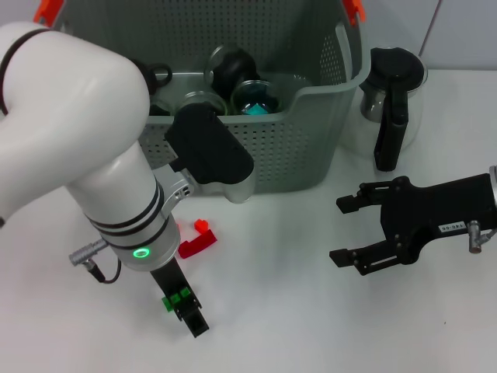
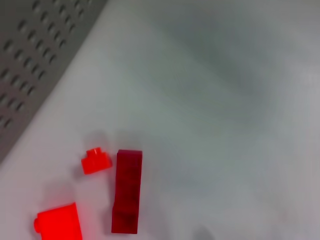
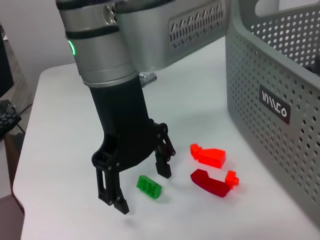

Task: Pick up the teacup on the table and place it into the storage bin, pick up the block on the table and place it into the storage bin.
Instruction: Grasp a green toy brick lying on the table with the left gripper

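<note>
left gripper [image 3: 137,187] fingers wide, green block [image 3: 149,186] lies between them on table | risk: block seems nearer one finger, may skid or tip on closing | bin [image 1: 311,132] beyond | right gripper [image 1: 351,230] open, idle

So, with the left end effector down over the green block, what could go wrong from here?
1. The left end effector is open around the green block, which lies nearer one finger; closing may push it aside instead of gripping.
2. The red pieces lie close beside it, so a finger could knock them.
3. The storage bin already holds cups and its wall is tall; a low carry could hit its rim. The right end effector waits open, farther off.
</note>
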You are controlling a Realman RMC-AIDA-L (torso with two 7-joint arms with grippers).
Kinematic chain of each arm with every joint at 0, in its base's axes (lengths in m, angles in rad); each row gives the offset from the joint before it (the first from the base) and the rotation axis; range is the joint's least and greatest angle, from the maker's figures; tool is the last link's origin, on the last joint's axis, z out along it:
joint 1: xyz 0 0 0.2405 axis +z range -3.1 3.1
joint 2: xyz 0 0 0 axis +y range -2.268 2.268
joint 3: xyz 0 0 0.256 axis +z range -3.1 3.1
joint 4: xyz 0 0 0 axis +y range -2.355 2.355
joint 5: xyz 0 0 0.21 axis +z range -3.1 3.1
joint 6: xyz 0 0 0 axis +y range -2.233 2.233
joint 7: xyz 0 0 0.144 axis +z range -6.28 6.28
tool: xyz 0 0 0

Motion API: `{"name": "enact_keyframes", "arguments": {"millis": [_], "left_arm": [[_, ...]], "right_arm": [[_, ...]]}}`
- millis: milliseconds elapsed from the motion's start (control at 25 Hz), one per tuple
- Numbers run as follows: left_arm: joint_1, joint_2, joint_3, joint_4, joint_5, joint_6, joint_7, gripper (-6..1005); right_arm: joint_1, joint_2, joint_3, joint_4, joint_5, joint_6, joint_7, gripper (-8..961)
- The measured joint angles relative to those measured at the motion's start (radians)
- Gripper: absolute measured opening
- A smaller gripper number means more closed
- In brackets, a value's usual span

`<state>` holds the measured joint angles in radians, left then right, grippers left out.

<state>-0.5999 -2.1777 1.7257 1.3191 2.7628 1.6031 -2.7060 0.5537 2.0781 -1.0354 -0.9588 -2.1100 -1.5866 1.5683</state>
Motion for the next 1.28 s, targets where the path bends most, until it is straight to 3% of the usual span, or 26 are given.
{"name": "enact_keyframes", "arguments": {"millis": [640,880,1080,1280], "left_arm": [[-0.009,0.001,0.030,-0.016,0.014,-0.012,-0.004,837],[-0.016,0.002,0.001,-0.020,0.005,-0.008,-0.001,676],[-0.015,0.003,0.001,-0.026,0.005,-0.012,0.001,425],[-0.016,0.004,0.000,-0.039,0.004,-0.013,0.006,368]], "right_arm": [[0.000,0.001,0.000,0.001,-0.002,-0.002,0.005,914],[0.000,0.000,0.000,0.000,-0.004,-0.004,0.006,914],[-0.001,0.000,0.000,0.000,-0.004,-0.006,0.007,915],[-0.002,-0.001,0.000,0.000,-0.003,-0.006,0.007,915]]}}
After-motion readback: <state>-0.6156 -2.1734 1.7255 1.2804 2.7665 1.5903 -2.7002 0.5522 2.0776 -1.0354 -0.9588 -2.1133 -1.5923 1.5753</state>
